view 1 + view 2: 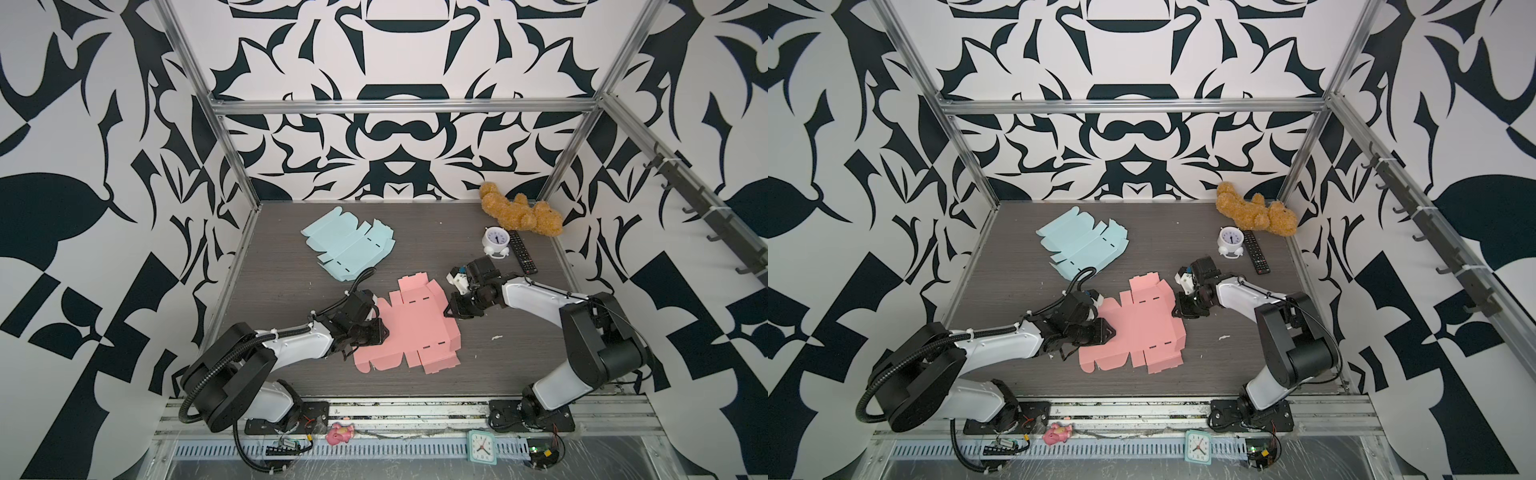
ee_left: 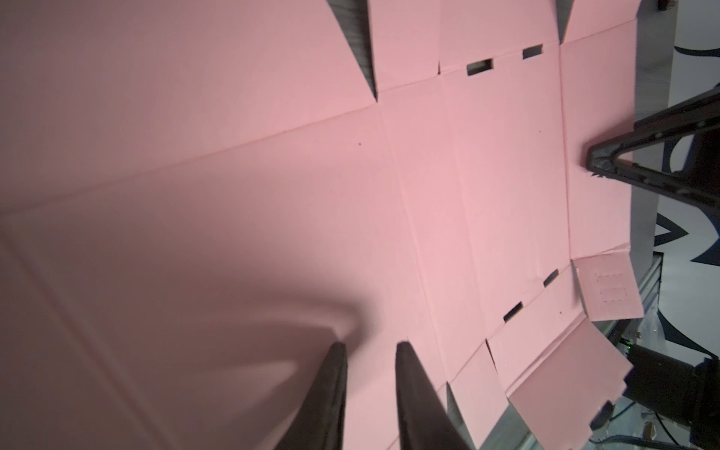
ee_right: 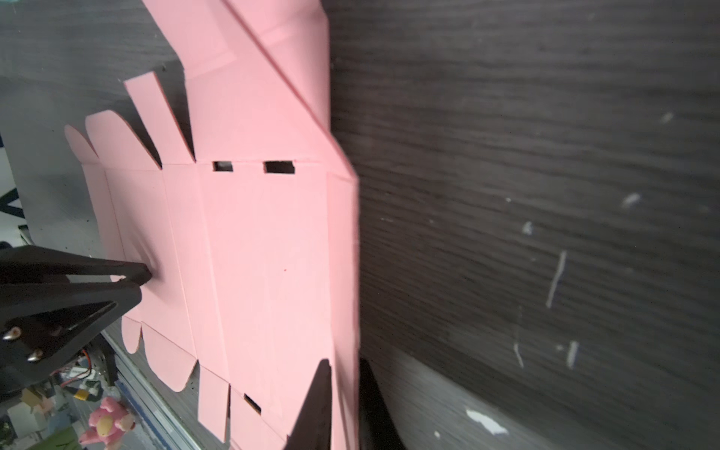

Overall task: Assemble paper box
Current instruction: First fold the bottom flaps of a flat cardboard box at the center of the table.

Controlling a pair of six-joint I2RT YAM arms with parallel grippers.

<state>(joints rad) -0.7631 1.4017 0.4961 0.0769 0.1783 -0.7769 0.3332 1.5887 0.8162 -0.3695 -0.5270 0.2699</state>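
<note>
The pink paper box blank (image 1: pixel 411 328) (image 1: pixel 1142 328) lies unfolded on the dark table in both top views. Its right edge panel (image 3: pixel 343 218) is folded up from the table. My left gripper (image 1: pixel 384 332) (image 2: pixel 370 345) rests its tips on the blank's left part, jaws a little apart, nothing between them. The right wrist view also shows those fingers (image 3: pixel 132 276) on the sheet. My right gripper (image 1: pixel 448 311) (image 3: pixel 345 362) straddles the raised right edge, one finger on each side, with a narrow gap.
A light blue blank (image 1: pixel 349 245) lies flat at the back left. At the back right are a brown teddy bear (image 1: pixel 521 214), a white alarm clock (image 1: pixel 496 243) and a black remote (image 1: pixel 523 251). A pink toy (image 1: pixel 340 433) and a teal clock (image 1: pixel 482 446) sit on the front rail.
</note>
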